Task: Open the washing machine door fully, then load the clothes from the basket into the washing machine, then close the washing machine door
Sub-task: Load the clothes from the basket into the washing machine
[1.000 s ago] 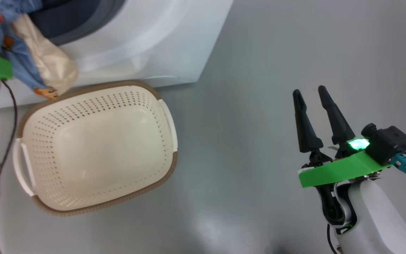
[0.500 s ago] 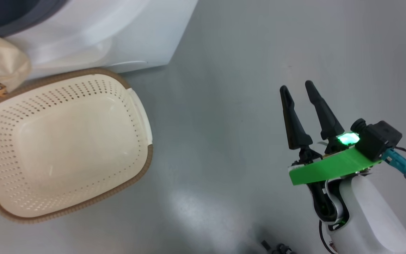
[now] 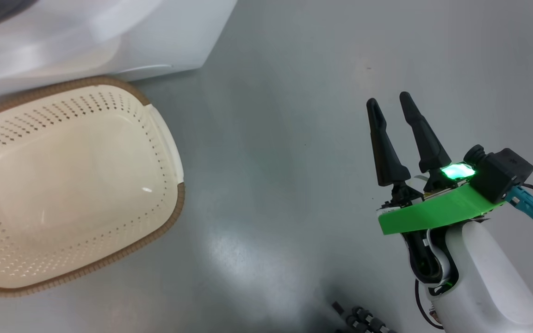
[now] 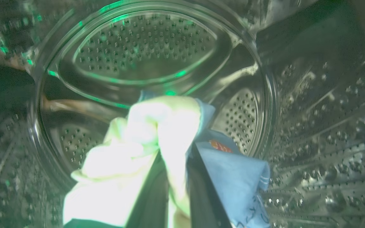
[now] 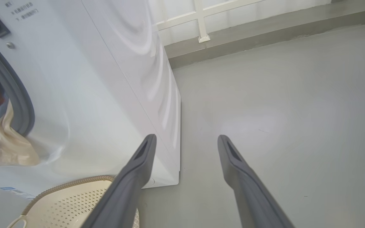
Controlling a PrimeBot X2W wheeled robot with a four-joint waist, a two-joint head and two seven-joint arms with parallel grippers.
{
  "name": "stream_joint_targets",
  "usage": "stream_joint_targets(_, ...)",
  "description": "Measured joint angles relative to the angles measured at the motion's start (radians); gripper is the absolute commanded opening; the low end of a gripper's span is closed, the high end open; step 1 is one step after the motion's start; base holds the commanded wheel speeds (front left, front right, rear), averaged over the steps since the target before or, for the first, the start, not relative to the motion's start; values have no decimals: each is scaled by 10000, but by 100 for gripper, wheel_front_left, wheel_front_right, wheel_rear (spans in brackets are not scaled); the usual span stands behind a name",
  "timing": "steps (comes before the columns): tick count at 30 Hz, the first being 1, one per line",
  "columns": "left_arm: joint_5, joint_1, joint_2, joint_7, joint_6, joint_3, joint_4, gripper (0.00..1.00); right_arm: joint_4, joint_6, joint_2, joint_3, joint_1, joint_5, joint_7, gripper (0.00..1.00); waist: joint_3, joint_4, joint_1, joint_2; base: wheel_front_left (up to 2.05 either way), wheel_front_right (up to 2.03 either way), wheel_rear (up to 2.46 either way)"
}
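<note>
Inspecting head view: the basket (image 3: 77,185) sits on the floor (image 3: 285,138) just in front of the washing machine (image 3: 109,41). Its mouth faces up and its visible inside is bare. Its long axis runs across the view, rising slightly to the right.
Right hand, head view: the right hand (image 3: 388,99) hangs over bare floor, well apart from the basket, fingers spread and grasping nothing.
Left wrist view: the left hand (image 4: 176,164) is inside the steel drum (image 4: 147,47), clenched on the clothes (image 4: 144,136). The bundle lies along the fingers, pointing into the drum.
Right wrist view: a tail of cream and blue fabric hangs down over the grey seal (image 5: 24,104) at the machine's mouth.
Done, by judgement: the washing machine door is open and the basket is emptied.
Left to do: release the bundle, get the tail inside, withdraw, close the door.
</note>
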State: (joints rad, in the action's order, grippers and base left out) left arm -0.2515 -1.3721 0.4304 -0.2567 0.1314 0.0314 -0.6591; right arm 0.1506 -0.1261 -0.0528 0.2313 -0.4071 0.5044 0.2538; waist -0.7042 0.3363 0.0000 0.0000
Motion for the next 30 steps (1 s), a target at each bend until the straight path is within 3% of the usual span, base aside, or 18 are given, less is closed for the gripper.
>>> stream_joint_targets(5,205,47,-21,-4,0,-819,897,0,-54,0,4,63,-105,65,0,100,-167,66,0,0,0,0,0)
stream_joint_targets(6,242,83,-21,-21,0,-848,673,12,-54,0,8,75,-163,65,0,100,-181,71,0,0,0,0,0)
stream_joint_targets(7,316,193,-13,-31,0,-784,251,49,-58,0,15,84,-175,65,0,100,-174,68,0,1,0,0,0)
stream_joint_targets(8,477,340,-17,-29,0,-671,-174,100,-52,0,19,105,-174,65,0,100,-157,59,0,0,0,0,0)
stream_joint_targets(13,713,521,-63,-25,0,-431,-1893,100,-29,0,36,192,-170,65,0,100,-24,4,0,0,0,0,0)
stream_joint_targets(18,736,270,-88,-25,0,-255,-2537,100,8,0,36,188,-167,65,0,100,118,-96,-1,0,0,0,0)
stream_joint_targets(30,462,925,-541,-27,0,-516,-1331,100,100,0,35,115,-159,-25,0,100,488,-285,-1,0,0,0,0)
